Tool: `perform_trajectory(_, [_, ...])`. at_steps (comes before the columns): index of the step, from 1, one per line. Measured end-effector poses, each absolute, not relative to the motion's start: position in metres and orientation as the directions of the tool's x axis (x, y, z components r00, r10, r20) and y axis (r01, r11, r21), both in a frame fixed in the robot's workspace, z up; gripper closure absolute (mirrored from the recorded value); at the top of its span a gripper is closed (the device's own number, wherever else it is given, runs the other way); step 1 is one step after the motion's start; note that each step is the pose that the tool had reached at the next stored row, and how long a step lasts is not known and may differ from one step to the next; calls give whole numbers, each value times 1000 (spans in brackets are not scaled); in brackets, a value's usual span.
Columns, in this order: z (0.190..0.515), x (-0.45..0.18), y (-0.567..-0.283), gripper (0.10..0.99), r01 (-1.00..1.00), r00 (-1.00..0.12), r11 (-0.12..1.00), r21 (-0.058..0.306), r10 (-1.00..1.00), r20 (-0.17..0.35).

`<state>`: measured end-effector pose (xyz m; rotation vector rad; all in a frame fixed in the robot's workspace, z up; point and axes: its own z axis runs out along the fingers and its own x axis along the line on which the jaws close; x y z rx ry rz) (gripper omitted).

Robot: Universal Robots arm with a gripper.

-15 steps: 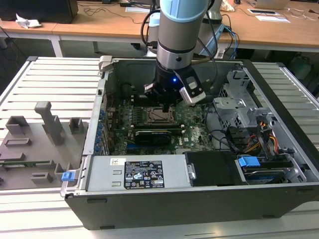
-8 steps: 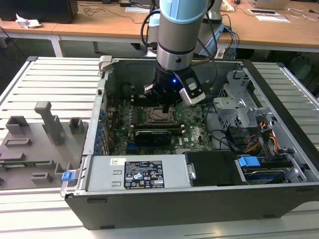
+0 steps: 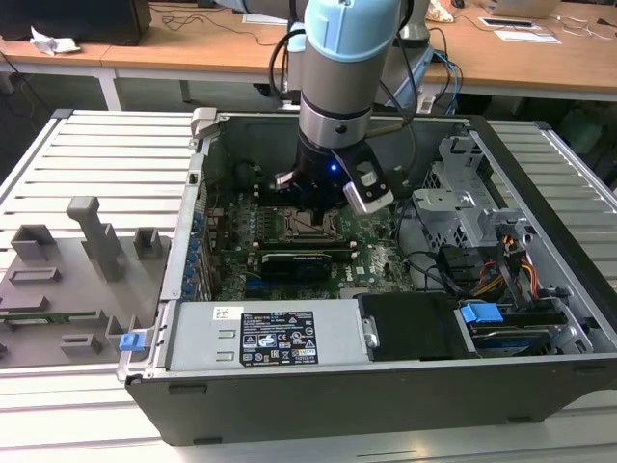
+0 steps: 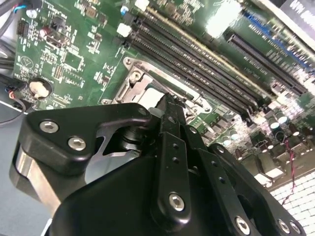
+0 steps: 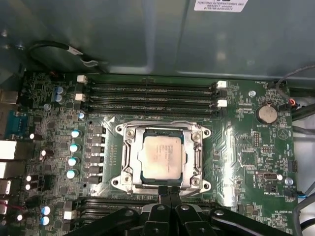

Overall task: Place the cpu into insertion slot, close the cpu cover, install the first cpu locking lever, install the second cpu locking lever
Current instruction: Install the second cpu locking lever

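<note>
One cpu (image 5: 162, 156) sits in one insertion slot (image 5: 129, 164) under one cpu cover (image 5: 196, 156). Four memory slots (image 5: 147, 98) lie across the upper middle of the first wrist view, beside one coin battery (image 5: 266, 114).

From my exterior view the arm (image 3: 337, 87) hides the socket's (image 3: 310, 224) upper part and runs off the frame's top. In the second wrist view the gripper (image 4: 170, 105) covers most of the chip (image 4: 152, 96). Can't tell whether any levers are latched.

Even overhead light; glare on motherboard (image 4: 224, 22); foreground sharp.
</note>
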<state>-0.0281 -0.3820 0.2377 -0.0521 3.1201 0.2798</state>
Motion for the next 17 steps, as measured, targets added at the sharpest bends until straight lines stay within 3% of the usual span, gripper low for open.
perform_trajectory(17, [226,-52,-389,980,-36,-999,982,183,-35,-11])
